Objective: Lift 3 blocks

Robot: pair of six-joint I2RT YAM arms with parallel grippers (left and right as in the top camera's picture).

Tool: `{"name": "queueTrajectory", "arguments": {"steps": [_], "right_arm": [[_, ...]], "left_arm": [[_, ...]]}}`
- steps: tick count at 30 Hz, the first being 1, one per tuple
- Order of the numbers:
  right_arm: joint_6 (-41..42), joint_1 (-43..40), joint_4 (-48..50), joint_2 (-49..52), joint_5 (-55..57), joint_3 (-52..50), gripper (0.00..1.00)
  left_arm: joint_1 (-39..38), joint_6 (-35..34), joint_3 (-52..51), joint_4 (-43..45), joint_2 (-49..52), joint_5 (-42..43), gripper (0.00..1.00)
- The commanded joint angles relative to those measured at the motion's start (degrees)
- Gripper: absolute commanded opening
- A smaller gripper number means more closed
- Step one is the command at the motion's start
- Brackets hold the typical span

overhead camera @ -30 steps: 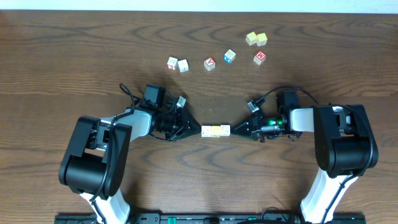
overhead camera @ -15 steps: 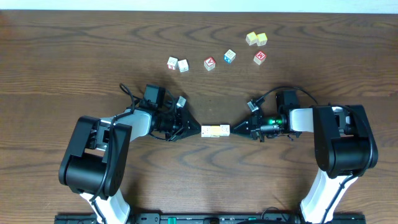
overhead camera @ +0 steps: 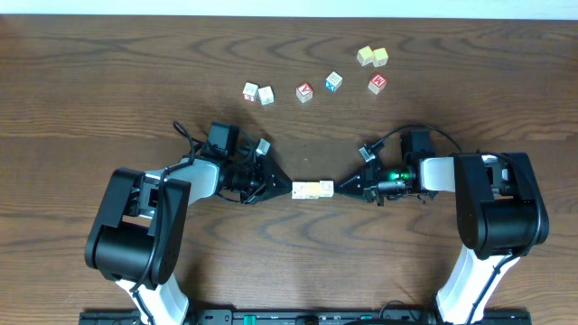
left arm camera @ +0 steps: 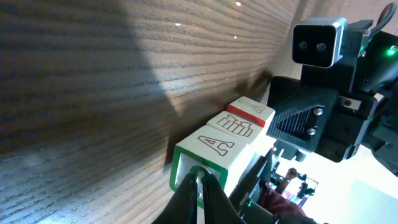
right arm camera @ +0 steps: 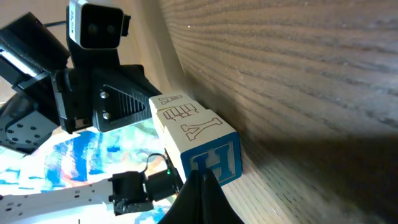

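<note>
The three blocks (overhead camera: 312,190) lie end to end in one short row at mid-bench, running left to right. They are well apart from the loose cubes (overhead camera: 304,92) strung out nearer the far edge of the bench (overhead camera: 90,72). The left gripper (overhead camera: 287,189) has its fingers pressed together on nothing, and its closed tip bears on the left end of the row. In its own wrist view the left gripper (left arm camera: 200,182) touches the green-bordered end face. The right gripper (overhead camera: 339,189) is likewise closed on itself; in the right wrist view the right gripper (right arm camera: 200,179) sits against the blue-lettered face at the other end. We read this as a two-arm squeeze. We take it that no single gripper spans all three blocks, so each acts as a blunt pusher. The row is then held by end pressure alone, with the block faces touching and no gap visible. Both arms lie low and roughly in line with the row, which keeps the push along its axis. We cannot tell whether the row is off the bench or resting on it; a shadow runs beside it in both wrist views. We judge the squeeze set and the lift to be the step in hand. Risk: if the arms rise or push unevenly, the middle block may drop out or the row may buckle.
</note>
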Motion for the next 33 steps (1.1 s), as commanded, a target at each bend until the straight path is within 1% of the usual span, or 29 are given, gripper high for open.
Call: {"name": "queueTrajectory", "arguments": {"steps": [1, 8, 15, 23, 33], "right_arm": [[2.69, 1.92, 0.22, 1.36, 1.77, -0.59, 0.01], [3.32, 1.92, 0.37, 1.36, 1.84, -0.59, 0.01], [3.3, 1.95, 0.5, 1.36, 3.06, -0.61, 0.01], [3.32, 3.69, -0.09, 1.36, 8.57, -0.61, 0.01], [4.15, 4.79, -0.09, 1.38, 13.27, -0.61, 0.01]], "left_arm": [[-0.26, -0.48, -0.22, 0.26, 0.28, 2.89, 0.07], [-0.26, -0.46, -0.22, 0.24, 0.28, 1.9, 0.07], [-1.29, -0.48, -0.22, 0.2, 0.28, -3.34, 0.07], [-5.38, -0.5, -0.22, 0.24, 0.28, -8.66, 0.07], [-5.51, 0.22, -0.22, 0.24, 0.28, -11.32, 0.07]]}}
